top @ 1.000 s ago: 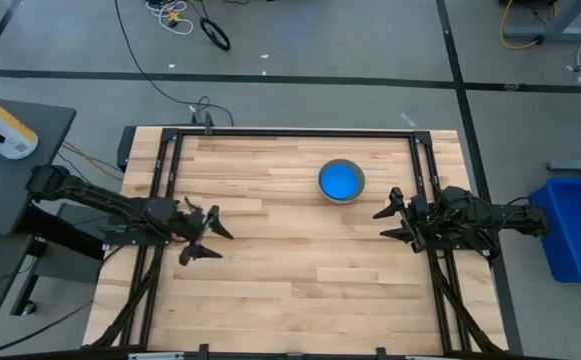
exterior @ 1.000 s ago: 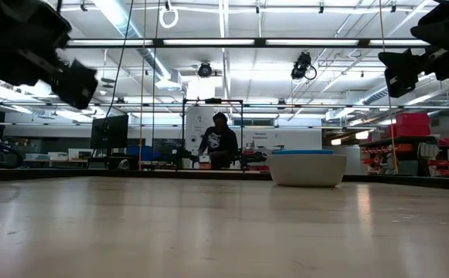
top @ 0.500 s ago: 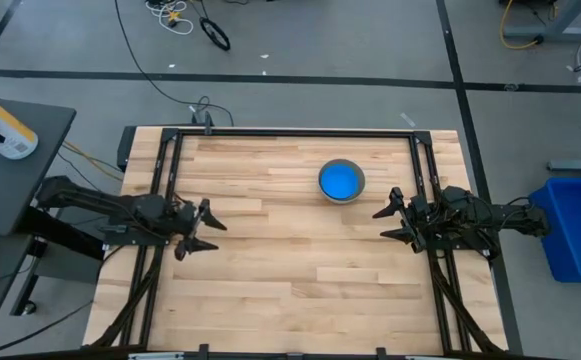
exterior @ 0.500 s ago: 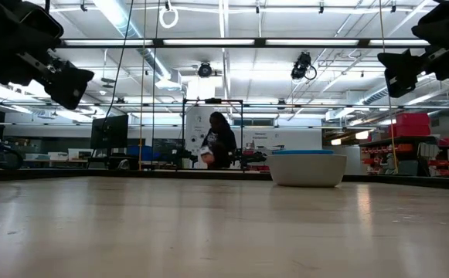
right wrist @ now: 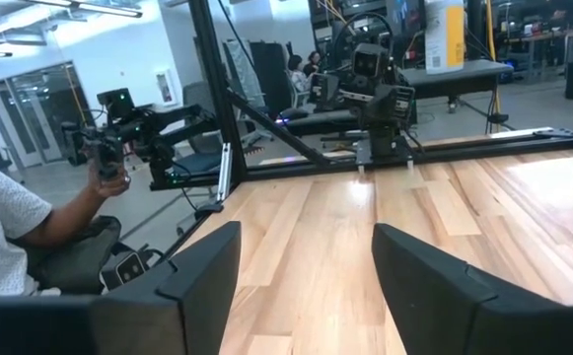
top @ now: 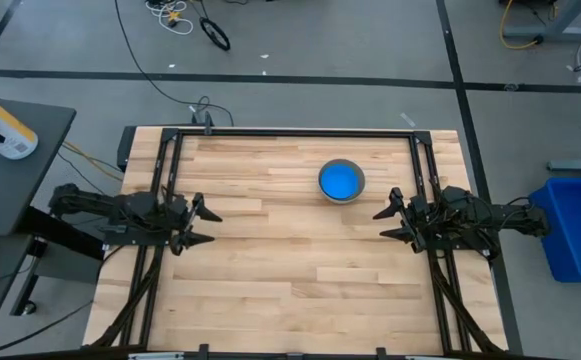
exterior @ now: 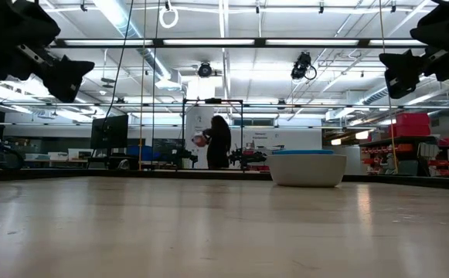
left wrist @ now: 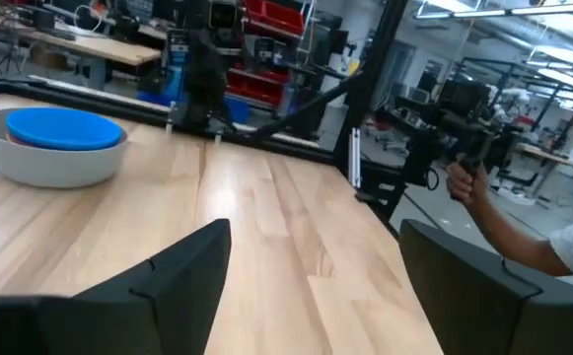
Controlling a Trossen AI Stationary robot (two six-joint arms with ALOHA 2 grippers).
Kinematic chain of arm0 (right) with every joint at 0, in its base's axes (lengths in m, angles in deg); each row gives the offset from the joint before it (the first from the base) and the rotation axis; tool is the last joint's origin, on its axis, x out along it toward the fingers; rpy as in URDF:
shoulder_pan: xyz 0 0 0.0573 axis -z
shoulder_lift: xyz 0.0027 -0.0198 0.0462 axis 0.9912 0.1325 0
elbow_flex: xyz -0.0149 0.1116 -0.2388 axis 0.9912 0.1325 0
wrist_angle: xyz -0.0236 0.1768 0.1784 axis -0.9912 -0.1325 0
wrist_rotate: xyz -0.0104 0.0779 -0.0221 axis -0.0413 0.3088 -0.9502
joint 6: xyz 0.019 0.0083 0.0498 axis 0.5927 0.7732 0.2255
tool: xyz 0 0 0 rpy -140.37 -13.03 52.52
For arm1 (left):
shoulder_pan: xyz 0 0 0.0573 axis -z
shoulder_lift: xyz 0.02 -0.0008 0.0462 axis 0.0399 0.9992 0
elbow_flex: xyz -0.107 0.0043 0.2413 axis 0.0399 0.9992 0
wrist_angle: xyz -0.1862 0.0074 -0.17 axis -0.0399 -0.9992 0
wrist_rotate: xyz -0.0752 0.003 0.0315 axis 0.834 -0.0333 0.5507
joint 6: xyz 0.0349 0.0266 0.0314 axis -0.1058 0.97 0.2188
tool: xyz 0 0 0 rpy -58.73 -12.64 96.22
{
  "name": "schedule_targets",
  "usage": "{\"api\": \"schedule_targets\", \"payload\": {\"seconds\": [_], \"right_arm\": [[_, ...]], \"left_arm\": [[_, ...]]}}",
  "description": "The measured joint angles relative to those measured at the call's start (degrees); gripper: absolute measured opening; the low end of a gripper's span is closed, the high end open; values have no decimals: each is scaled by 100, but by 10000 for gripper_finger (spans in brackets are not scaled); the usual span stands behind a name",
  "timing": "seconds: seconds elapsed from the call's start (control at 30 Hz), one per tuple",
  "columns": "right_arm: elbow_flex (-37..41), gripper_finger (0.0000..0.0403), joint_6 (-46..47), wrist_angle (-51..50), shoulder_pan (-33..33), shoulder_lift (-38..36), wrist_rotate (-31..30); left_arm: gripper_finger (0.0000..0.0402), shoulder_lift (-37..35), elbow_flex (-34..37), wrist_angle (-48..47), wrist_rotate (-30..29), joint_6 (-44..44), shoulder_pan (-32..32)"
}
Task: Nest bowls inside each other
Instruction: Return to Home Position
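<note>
From above, the stack of bowls (top: 341, 181) sits right of centre in the upper half of the table (top: 290, 290). The light blue bowl (top: 340, 180) is uppermost and only the rim of the grey bowl (top: 358, 188) shows around it. We cannot see the other colours and judge them nested beneath. The left gripper (top: 213, 228) is at the table's left edge and the right gripper (top: 379, 226) at its right edge. Both have their fingers spread and carry nothing, well apart from the stack.

At table height, the stack (exterior: 307, 170) stands right of centre. The two grippers hang in the upper corners, clear of the wood. A person (exterior: 219, 143) stands far behind.

The left wrist view has the stack (left wrist: 54, 148) at upper left, beyond its splayed fingers (left wrist: 182, 276). A person's hand (left wrist: 464, 182) shows at the right.

The right wrist view shows bare table between parted fingers (right wrist: 202, 271) and no bowls.

We judge the nesting done and the step in hand to be the arms' return to rest. What remains is only for both arms to settle at home, jaws empty, without disturbing the stack.
</note>
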Motion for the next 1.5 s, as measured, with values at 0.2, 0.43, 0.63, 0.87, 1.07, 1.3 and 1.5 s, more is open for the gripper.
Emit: {"api": "schedule_targets", "payload": {"seconds": [0.2, 0.43, 0.63, 0.87, 1.07, 1.3, 1.5], "right_arm": [[0, 229, -60, -2, 0, -31, 11], [-15, 220, -478, -339, 2, -26, -341], [-15, 212, -880, -457, 2, -28, -1509], [-15, 201, -1066, -455, -13, -28, -1570], [-15, 193, -1082, -461, -229, -28, -1450], [-15, 187, -1010, -470, -613, -17, -1449], [-15, 195, -1008, -473, -731, -17, -1473]], "left_arm": [[304, -23, -1, -16, 1, 26, 0], [304, -10, 0, -36, 0, 24, 0], [304, -10, 0, -42, 1, -4, 0], [304, -10, 0, -58, 1, -2, 0], [304, 9, 0, -58, 1, -2, 0], [304, 517, 0, -58, -14, 12, -76], [304, 778, 0, -34, -78, -98, -491]]}}
